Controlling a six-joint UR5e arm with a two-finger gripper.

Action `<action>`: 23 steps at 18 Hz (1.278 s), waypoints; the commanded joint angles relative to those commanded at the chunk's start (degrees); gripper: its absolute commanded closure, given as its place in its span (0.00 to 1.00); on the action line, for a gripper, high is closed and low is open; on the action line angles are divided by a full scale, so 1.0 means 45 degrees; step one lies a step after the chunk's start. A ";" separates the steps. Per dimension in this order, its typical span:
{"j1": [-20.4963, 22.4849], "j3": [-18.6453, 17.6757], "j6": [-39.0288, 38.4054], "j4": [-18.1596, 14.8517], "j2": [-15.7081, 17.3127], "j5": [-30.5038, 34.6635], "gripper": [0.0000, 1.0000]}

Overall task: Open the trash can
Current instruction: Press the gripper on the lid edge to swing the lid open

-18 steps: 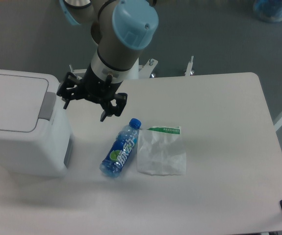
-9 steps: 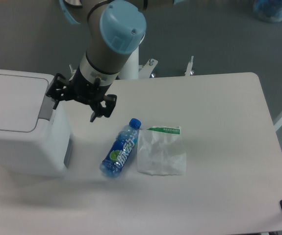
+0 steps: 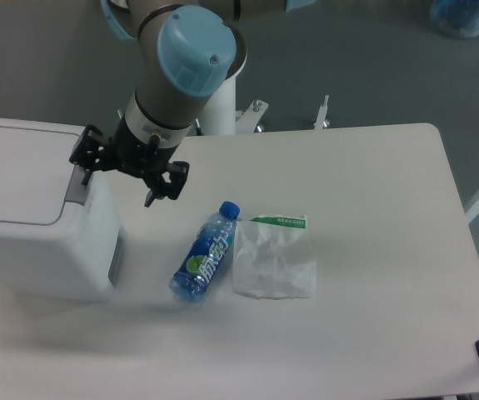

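The trash can (image 3: 31, 217) is a large boxy white bin at the left of the table, its flat lid down and a grey push tab (image 3: 76, 185) on the lid's right edge. My gripper (image 3: 119, 179) hangs open just to the right of the bin. One finger (image 3: 83, 157) is over the grey tab, the other finger (image 3: 157, 190) is out over the table. I cannot tell whether the finger touches the tab.
A blue plastic bottle (image 3: 205, 252) lies on the white table (image 3: 372, 250) right of the bin. Beside it lies a white plastic bag with green print (image 3: 274, 257). The arm's base stands behind the table's far edge.
My gripper has moved left, from over the table toward the bin, and its left finger now reaches over the grey tab. Lid, bottle and bag have not moved.
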 joint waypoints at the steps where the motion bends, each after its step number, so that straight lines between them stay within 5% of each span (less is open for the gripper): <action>1: 0.0000 0.0000 0.0000 -0.0019 0.0000 0.0000 0.00; 23: 0.0039 0.0311 0.0117 0.0019 0.0039 0.0020 0.00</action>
